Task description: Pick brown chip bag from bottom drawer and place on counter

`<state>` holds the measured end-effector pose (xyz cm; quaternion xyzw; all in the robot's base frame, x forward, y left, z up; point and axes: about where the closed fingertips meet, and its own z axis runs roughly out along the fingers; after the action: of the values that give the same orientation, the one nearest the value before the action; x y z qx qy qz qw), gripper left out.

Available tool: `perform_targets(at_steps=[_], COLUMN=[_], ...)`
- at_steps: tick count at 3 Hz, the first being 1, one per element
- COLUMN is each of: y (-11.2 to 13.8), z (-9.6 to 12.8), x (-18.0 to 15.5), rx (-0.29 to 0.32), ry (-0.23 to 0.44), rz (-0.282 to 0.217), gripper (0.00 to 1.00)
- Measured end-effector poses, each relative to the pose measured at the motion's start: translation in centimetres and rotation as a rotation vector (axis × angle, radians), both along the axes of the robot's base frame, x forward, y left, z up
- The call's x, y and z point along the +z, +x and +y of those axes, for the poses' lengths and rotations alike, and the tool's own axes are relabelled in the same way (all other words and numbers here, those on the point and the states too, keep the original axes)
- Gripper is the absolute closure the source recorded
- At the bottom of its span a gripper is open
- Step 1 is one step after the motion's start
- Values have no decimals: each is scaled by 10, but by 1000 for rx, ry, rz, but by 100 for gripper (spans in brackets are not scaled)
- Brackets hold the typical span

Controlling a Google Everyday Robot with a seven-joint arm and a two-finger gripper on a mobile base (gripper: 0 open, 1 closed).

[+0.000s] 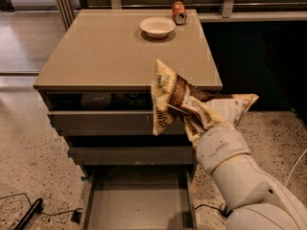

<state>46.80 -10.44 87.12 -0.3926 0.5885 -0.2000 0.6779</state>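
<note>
Gripper point(194, 116) clamped on crumpled bag point(169, 96), held aloft before bench point(115, 51) front right edge, drawer point(136, 206) open below bench, bowl point(157, 26) and can point(179, 12) at bench's back

Arm point(242, 176) raised; tool point(195, 110), mid-air, clamps brown chip bag point(173, 96).

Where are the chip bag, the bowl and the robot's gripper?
brown chip bag point(169, 97), camera view, crinkled upper front.
bowl point(157, 31), camera view, front wall.
gripper point(195, 113), camera view, arm's tip, buried in the bag.
</note>
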Motion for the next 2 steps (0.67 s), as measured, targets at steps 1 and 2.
perform_targets(at_steps=[1,2], y=[9,9], z=[61,61], x=[3,3], rx=[93,93], ry=[-28,-28], rz=[13,13], gripper=[100,100])
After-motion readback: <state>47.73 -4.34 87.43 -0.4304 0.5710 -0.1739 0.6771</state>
